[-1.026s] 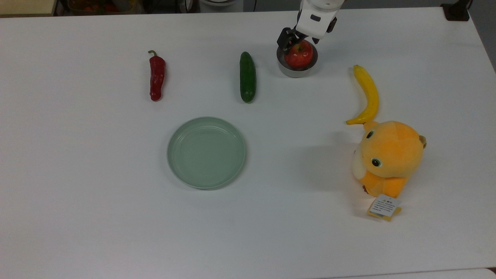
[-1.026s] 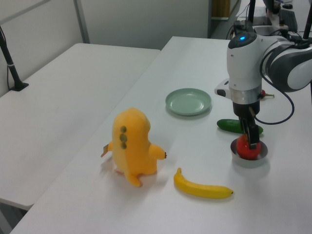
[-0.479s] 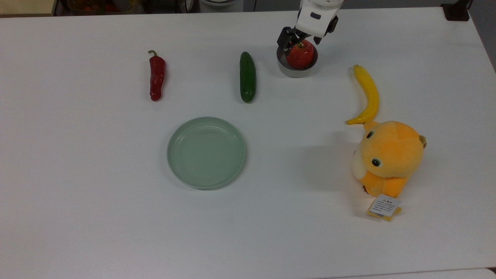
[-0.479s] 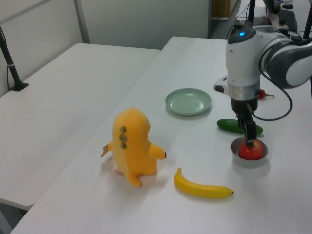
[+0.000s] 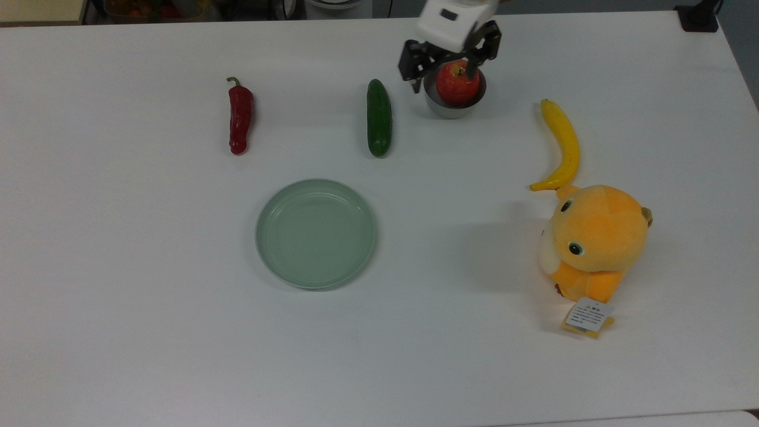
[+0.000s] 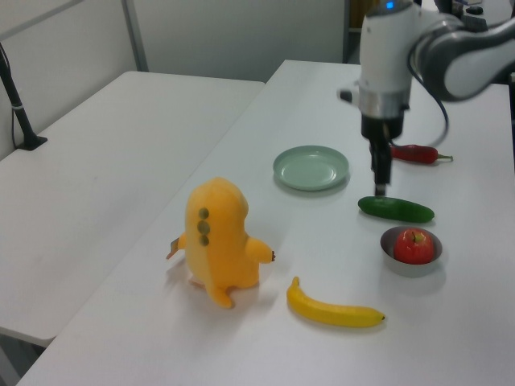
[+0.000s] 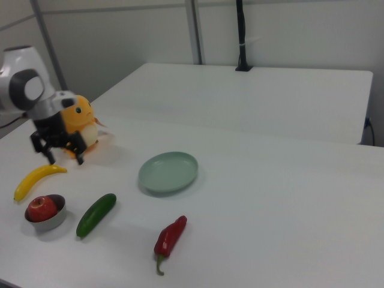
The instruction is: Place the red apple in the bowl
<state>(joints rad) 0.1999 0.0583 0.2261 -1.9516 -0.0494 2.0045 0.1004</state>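
No readable text, brand, number or sign anywhere. Only lettering: a small white tag [image 5: 588, 316] hanging from the orange plush toy [image 5: 595, 240] near the tabletop's [image 5: 148, 332] right edge in the top view, printed with a tiny warning symbol and lines too fine to make out.

Red apple [image 5: 458, 85]: glossy, smooth skin w/ pale speckles. Bowl [image 5: 453, 108]: grey, looks like metal, dull sheen. Bench [image 5: 148, 326]: white, matt, smooth. Plate [image 5: 316, 233]: pale green, smooth, prob. plastic, slight sheen. Chili pepper [image 5: 240, 116]: shiny, a bit wrinkled. Cucumber [image 5: 379, 117]: glossy dark green. Banana [image 5: 564, 145]: smooth, semi-matt. Plush toy [image 5: 596, 240]: fuzzy orange cloth, paper tag. Gripper [image 5: 447, 56]: matt black jaws, white glossy plastic housing.
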